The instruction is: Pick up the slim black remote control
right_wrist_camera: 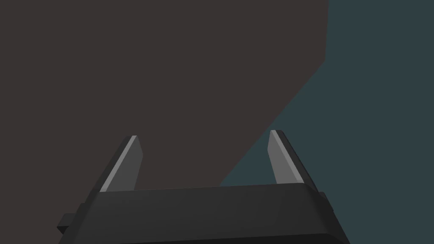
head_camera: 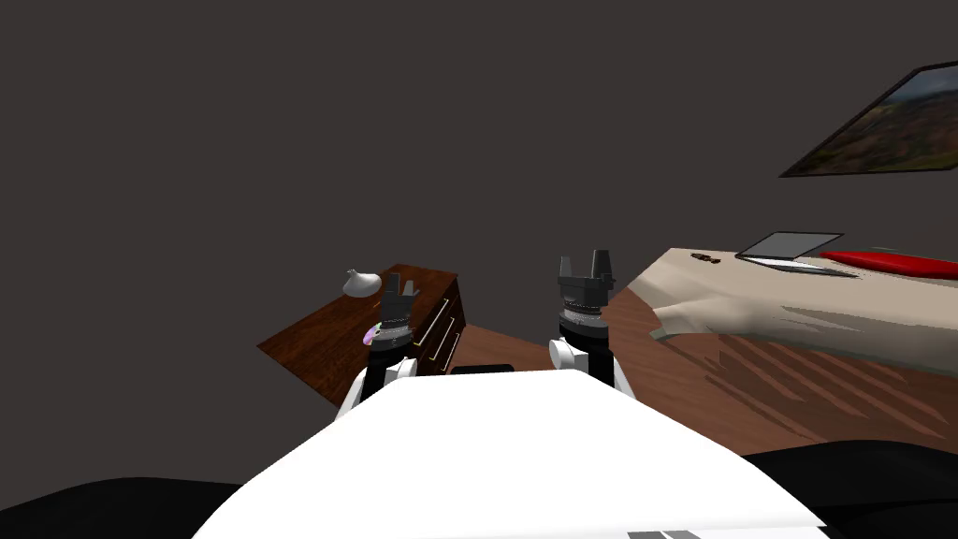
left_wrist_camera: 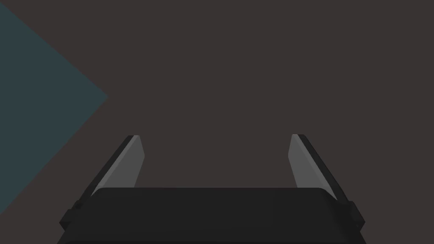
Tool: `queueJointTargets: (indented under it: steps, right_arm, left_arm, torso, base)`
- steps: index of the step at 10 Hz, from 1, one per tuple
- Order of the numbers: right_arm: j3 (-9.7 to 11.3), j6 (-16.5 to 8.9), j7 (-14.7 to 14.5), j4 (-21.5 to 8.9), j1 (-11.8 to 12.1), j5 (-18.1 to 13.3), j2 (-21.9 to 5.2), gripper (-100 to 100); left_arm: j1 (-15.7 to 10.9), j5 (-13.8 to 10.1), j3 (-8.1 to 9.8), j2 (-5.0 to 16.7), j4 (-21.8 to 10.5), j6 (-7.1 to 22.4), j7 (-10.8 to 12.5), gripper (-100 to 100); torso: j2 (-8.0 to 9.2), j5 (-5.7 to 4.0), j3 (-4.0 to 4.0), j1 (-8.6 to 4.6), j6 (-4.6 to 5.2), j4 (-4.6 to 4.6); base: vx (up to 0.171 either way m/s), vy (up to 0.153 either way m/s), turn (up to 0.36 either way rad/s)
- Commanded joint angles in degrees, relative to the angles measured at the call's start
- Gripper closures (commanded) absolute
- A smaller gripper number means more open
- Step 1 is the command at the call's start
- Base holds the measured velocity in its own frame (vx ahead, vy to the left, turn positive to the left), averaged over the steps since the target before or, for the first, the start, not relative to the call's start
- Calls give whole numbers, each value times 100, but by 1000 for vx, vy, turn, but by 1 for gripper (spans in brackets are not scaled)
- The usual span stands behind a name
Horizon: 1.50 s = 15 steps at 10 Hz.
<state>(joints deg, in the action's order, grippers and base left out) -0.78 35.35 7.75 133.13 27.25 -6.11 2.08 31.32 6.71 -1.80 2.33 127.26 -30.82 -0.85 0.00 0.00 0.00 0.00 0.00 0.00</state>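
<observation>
Both the left hand (head_camera: pixel 400 286) and right hand (head_camera: pixel 586 258) gape wide, empty. At two o'clock a small dark shape (head_camera: pixel 704 256) lies on the beige bed (head_camera: pixel 748 301) beside a grey open laptop (head_camera: pixel 791 247); whether that is the remote, I cannot tell.

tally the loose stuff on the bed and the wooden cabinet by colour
grey: 1, open laptop on the bed
red: 1, long flat thing beside it
brown: 1, small cluster on the bed
white: 1, rounded thing on the wooden cabinet
pink: 1, small thing on the cabinet
total: 5
</observation>
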Motion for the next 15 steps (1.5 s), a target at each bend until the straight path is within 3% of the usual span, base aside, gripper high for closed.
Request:
queueJointTargets:
  steps: [1, 8, 15]
  right_arm:
    - [0, 0, 0, 0, 0, 0, 0, 0]
    - [1, 0, 0, 0, 0, 0, 1, 0]
    - [0, 0, 0, 0, 1, 0, 0, 0]
  left_arm:
    - [-28, -15, 21, 286, -89, -66, -73, -100]
    - [-88, -41, 24, 1396, -555, -330, -347, -100]
    - [-80, -7, -127, 2510, -1163, -588, -565, -100]
  torso:
    - [0, 0, 0, 0, 0, 0]
    - [-5, -6, -3, -28, 2, -1]
    - [-9, -5, -5, -20, -2, -2]
  base:
    - [6, -49, -140]
    - [15, -82, -128]
    - [37, -62, -111]
